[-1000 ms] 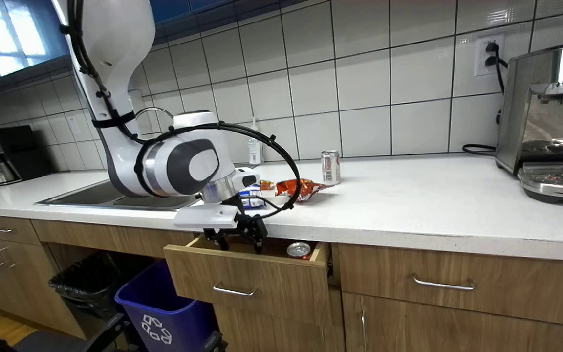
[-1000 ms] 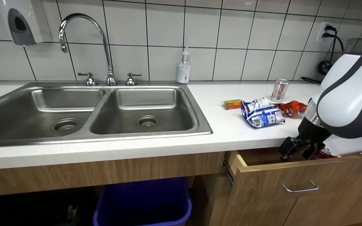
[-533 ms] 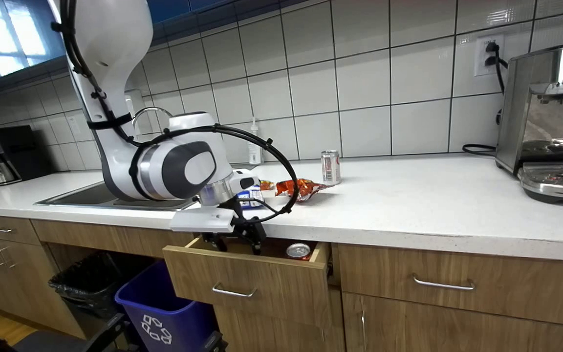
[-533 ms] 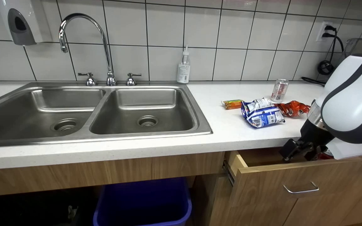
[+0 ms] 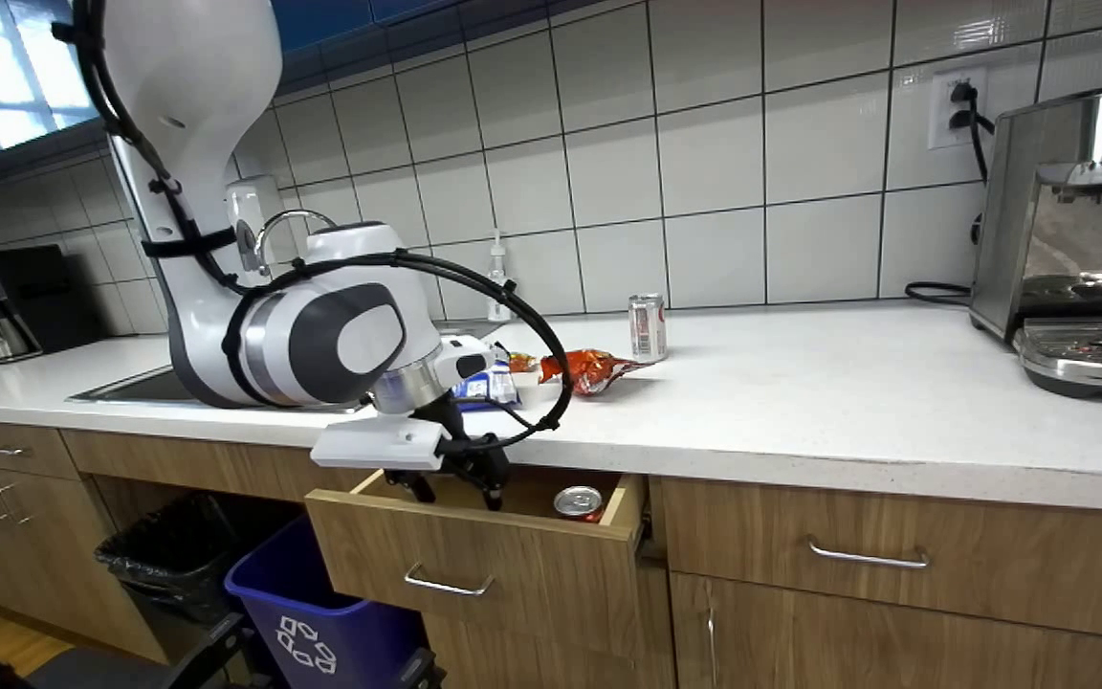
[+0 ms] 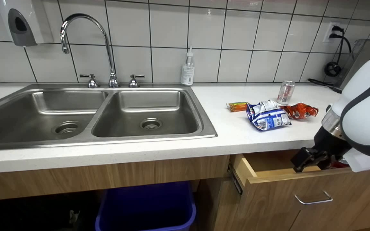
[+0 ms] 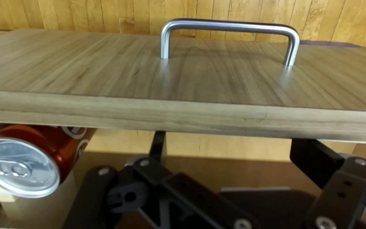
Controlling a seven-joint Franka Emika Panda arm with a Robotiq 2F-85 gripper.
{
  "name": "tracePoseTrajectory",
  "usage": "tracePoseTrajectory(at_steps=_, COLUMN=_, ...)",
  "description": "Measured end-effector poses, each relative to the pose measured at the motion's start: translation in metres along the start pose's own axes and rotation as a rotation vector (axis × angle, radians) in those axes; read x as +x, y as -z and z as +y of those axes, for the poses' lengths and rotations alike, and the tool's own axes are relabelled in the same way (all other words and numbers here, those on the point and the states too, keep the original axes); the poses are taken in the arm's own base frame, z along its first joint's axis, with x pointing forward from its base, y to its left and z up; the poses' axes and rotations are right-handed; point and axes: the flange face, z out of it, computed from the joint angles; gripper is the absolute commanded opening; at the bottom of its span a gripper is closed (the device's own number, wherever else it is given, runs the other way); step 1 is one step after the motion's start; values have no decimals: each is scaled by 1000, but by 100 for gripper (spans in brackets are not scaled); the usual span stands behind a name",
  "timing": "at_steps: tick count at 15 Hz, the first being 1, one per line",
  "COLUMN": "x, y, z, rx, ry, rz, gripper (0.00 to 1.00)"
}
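My gripper (image 5: 459,496) is open and points down into a pulled-out wooden drawer (image 5: 379,541). It shows there in the other views too (image 6: 311,166) (image 7: 230,140). Nothing is between its fingers. In the wrist view the fingertips (image 7: 158,143) are wide apart, just inside the drawer's front panel (image 7: 122,70); their ends are hidden behind its top edge, and I cannot tell if they touch it. A metal handle (image 7: 230,26) is on the panel's outer face. A red can (image 7: 43,152) with a silver top stands upright in the drawer, beside the gripper; the gripper partly hides it in an exterior view (image 6: 339,163).
On the white counter (image 5: 848,411) are a blue and white bag (image 6: 267,115), a red bag (image 6: 300,111), an orange packet (image 6: 237,106) and a silver can (image 6: 286,92). A steel sink (image 6: 156,140), a coffee machine (image 5: 1039,220) and a blue bin (image 5: 321,622) are nearby.
The drawer has come further out from the cabinet. The arm and gripper have moved outward with it, away from the wall, and the red can moved along with the drawer.
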Motion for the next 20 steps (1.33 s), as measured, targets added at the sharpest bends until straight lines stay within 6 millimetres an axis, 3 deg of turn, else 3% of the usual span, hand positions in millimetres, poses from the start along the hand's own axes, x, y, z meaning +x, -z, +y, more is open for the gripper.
tracePoseTrajectory(at_steps=8, x=-23, y=5, z=-3, rx=-10, ry=-46, rz=-4, gripper=100)
tracePoseTrajectory(at_steps=20, x=-24, y=3, z=-3, rx=-10, ry=-59, rz=-13, gripper=100)
